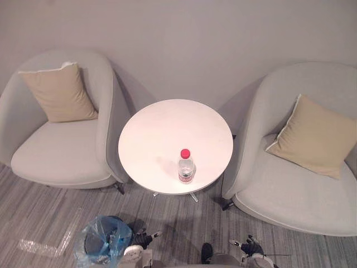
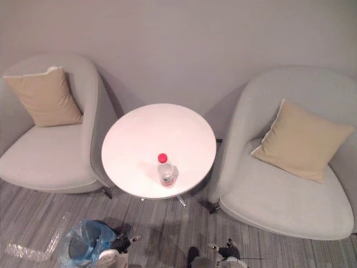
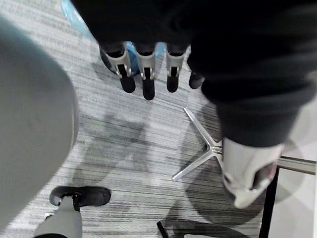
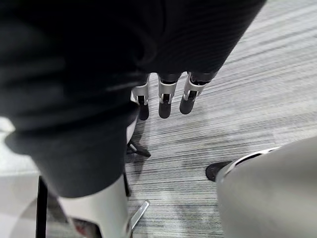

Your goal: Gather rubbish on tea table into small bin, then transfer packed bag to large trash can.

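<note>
This looks like a lounge or waiting corner. Two pale grey tub chairs, the left armchair and the right armchair, each hold a beige cushion. They flank a small round white table against a plain grey wall, on grey striped carpet.

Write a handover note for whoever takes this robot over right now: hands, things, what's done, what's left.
Left hand: open, empty, low by the small bin, which is lined with a blue bag.
Right hand: open, empty, low over the floor.
Bottle: upright on the tea table, near its front edge.
Done: nothing that shows.
Left: bottle into bin, then bag to large trash can.
</note>
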Tool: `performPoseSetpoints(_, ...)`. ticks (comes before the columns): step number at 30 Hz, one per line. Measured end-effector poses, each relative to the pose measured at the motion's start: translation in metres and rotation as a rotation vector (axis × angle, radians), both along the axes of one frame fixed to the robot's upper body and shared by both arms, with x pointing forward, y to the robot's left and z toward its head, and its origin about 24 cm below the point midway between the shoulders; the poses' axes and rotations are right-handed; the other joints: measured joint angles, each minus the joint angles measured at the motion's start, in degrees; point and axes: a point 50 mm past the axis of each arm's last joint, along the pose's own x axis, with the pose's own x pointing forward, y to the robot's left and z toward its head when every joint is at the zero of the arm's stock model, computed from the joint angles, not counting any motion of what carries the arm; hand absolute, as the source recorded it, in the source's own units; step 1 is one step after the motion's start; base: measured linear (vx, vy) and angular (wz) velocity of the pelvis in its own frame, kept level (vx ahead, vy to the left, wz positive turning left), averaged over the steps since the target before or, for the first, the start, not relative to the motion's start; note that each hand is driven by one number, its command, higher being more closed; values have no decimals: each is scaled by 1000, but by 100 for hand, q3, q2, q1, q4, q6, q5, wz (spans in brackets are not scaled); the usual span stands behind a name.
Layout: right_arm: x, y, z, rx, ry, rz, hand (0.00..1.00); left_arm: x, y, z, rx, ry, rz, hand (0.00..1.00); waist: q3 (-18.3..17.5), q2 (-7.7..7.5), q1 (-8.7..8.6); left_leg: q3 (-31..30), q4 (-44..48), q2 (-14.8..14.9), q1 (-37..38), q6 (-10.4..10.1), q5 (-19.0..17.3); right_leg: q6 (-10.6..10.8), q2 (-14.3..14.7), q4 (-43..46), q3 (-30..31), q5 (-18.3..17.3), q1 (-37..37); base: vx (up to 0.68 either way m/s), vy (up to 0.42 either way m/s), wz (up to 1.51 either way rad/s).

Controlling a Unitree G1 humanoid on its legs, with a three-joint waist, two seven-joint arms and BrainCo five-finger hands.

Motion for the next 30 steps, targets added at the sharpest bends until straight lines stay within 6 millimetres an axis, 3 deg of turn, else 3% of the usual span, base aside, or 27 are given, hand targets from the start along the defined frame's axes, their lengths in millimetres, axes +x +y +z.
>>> performPoseSetpoints(4,0,0,0,-6,8,7,0,1,-2,0,8,1,-34,0,-13,-23,7,15,-507,-48,54,-35,203,-42,-10,-329,-166,204,42,1,30,27)
performPoseSetpoints(7,1,0,0,-16,8,29,0,-1,-1,-1,21,15,-62,0,-17,-18,20,17,-764,-149,367,57,315,-8,-39,-552,-165,311,348,-25,53,4)
performPoseSetpoints(10,4,-4,2,-50,6,79,0,-6,-2,-3,29,38,-90,0,-110,59,-10,18,-1106,-186,435,62,316,58,-26,-872,-172,534,389,-83,74,5)
performPoseSetpoints(15,18,1,9,-90,-51,174,0,-8,8,-3,57,50,-97,0,-92,47,-30,20,-1415,-199,525,92,148,118,-17,-999,-187,732,382,-118,84,5)
performPoseSetpoints(19,59,12,39,-163,-261,305,0,-14,21,-4,96,67,-96,0,-65,-109,-27,136,-1355,-307,495,218,35,238,-116,-1037,3,824,301,-125,54,-19)
performPoseSetpoints(23,89,9,82,-290,-487,400,0,-13,22,-3,101,56,-94,0,-86,-140,-15,126,-1369,-342,396,204,-4,235,-128,-1037,151,819,168,-37,16,-6)
performPoseSetpoints(30,102,3,108,-428,-598,483,0,-19,19,-4,96,62,-104,0,-142,-48,-13,61,-1375,-285,417,147,55,203,-45,-994,119,804,184,83,9,0)
